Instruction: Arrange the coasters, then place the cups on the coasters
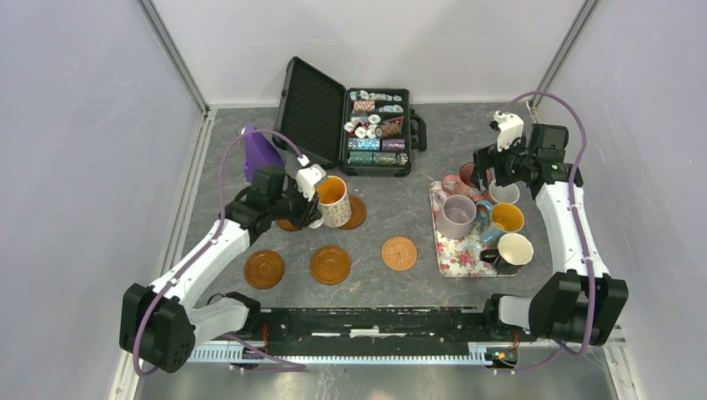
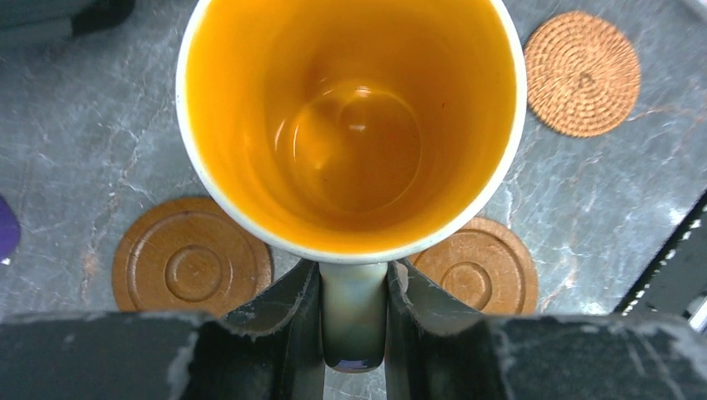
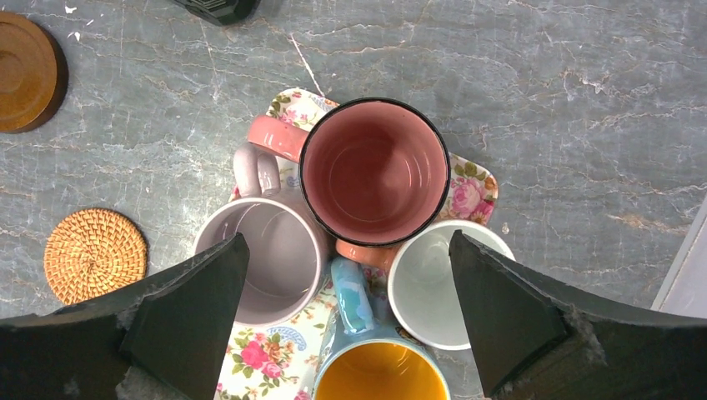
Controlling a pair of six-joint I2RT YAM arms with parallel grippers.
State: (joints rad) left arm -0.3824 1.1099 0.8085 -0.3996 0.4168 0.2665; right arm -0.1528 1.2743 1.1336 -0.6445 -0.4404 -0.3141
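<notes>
My left gripper (image 1: 314, 202) (image 2: 354, 304) is shut on the handle of a floral cup with an orange inside (image 1: 333, 198) (image 2: 354, 125), holding it upright at the back row of coasters. One brown coaster (image 1: 358, 213) shows past the cup and another (image 1: 288, 224) is half hidden under the gripper. Nearer lie two brown coasters (image 1: 264, 269) (image 1: 331, 265) and a woven tan one (image 1: 399, 253) (image 2: 584, 73). My right gripper (image 1: 492, 171) (image 3: 348, 242) hangs open above the pink cup (image 3: 375, 171), with the lilac (image 3: 267, 258), white (image 3: 429, 283) and blue cups (image 3: 379, 375) around it.
The floral tray (image 1: 457, 257) (image 3: 296, 108) at the right holds the packed cups, including a black one with a cream inside (image 1: 510, 252). An open black case of poker chips (image 1: 367, 125) stands at the back. A purple object (image 1: 258, 154) lies at the back left.
</notes>
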